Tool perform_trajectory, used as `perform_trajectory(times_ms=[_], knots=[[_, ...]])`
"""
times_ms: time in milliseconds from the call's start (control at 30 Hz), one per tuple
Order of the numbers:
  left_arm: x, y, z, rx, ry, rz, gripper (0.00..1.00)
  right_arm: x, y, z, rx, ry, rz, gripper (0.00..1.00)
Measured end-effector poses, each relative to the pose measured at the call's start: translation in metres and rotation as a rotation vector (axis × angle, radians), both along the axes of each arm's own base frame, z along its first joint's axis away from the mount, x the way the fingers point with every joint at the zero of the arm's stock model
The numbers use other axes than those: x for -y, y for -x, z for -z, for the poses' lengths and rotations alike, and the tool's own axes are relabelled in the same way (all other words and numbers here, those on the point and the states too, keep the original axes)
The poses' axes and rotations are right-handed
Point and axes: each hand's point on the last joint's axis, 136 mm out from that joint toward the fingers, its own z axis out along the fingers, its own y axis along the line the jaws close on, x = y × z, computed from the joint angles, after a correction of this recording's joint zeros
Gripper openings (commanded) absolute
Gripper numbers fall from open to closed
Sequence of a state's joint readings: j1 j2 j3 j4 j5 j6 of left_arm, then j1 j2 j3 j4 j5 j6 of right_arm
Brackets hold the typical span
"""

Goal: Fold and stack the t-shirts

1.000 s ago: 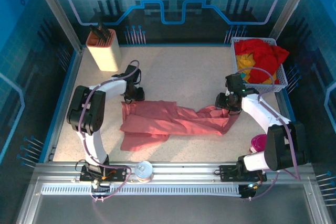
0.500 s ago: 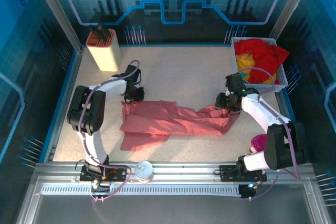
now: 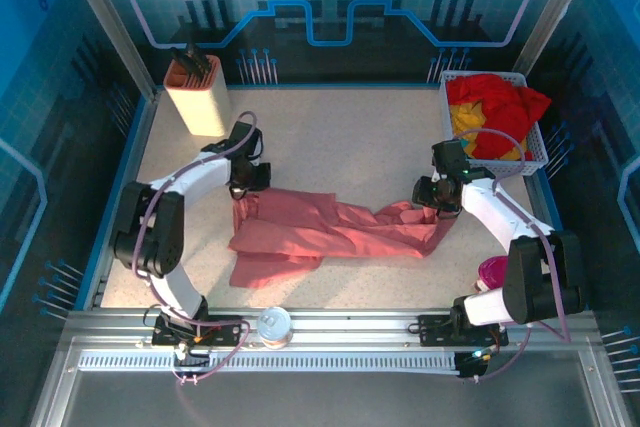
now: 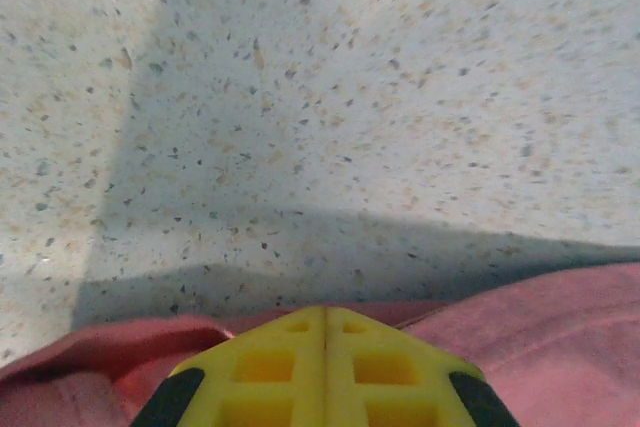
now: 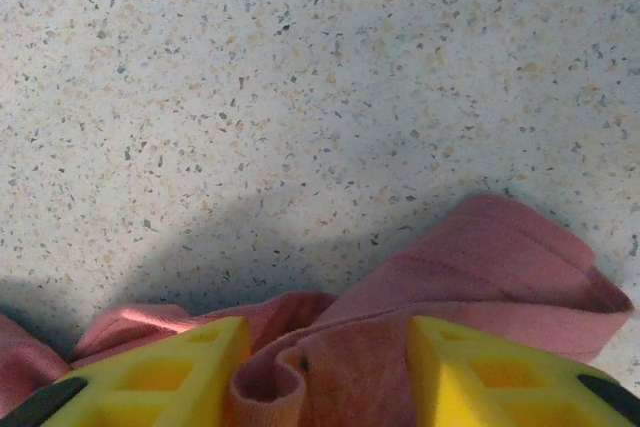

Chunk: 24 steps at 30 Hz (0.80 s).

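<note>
1. Between the yellow fingers (image 4: 270,367) of the left gripper (image 4: 325,312) no gap shows. They are pressed together at the far left corner of the pink shirt (image 3: 330,227), with cloth rising on both sides, so they probably nip its edge.
2. On the right gripper (image 5: 325,325) the fingers stand apart. A fold of the same shirt stands at the left finger only, not yet a pinch on the bunched right end.
3. The pink shirt lies crumpled across the middle of the speckled table (image 3: 340,137), spread between the two grippers, its left half doubled over.
4. It looks soft, light and limp, and would likely sag and drag rather than hold a shape. Corners or hems, one layer thick, seem the best places to grip.
5. A red shirt (image 3: 500,107) and a yellow shirt (image 3: 470,125) sit heaped in a white basket (image 3: 443,112) at the far right corner, well apart from the pink one.
</note>
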State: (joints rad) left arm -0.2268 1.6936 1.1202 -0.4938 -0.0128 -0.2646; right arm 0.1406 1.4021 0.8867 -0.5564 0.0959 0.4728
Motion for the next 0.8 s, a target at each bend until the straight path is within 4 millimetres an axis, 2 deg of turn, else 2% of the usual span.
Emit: perform_trajectory(times_ms=[233, 300, 433, 533, 733, 800], knots=[[0.009, 0.013, -0.049, 0.094, 0.041, 0.010, 0.00, 0.003, -0.002, -0.006, 0.016, 0.007, 0.006, 0.60], [0.009, 0.021, -0.062, 0.121, 0.051, 0.015, 0.00, 0.004, -0.002, -0.010, 0.028, 0.009, 0.008, 0.61], [0.006, 0.034, -0.090, 0.187, 0.068, 0.015, 0.00, 0.005, -0.008, -0.020, 0.053, 0.014, 0.008, 0.49], [0.003, 0.041, -0.108, 0.233, 0.076, 0.014, 0.00, 0.004, -0.010, -0.024, 0.060, 0.013, 0.002, 0.46], [-0.002, 0.051, -0.116, 0.236, 0.065, 0.008, 0.00, 0.001, -0.009, -0.024, 0.057, -0.003, -0.007, 0.44], [-0.003, 0.054, -0.116, 0.232, 0.062, 0.007, 0.00, 0.000, -0.008, -0.024, 0.052, -0.009, -0.009, 0.41]])
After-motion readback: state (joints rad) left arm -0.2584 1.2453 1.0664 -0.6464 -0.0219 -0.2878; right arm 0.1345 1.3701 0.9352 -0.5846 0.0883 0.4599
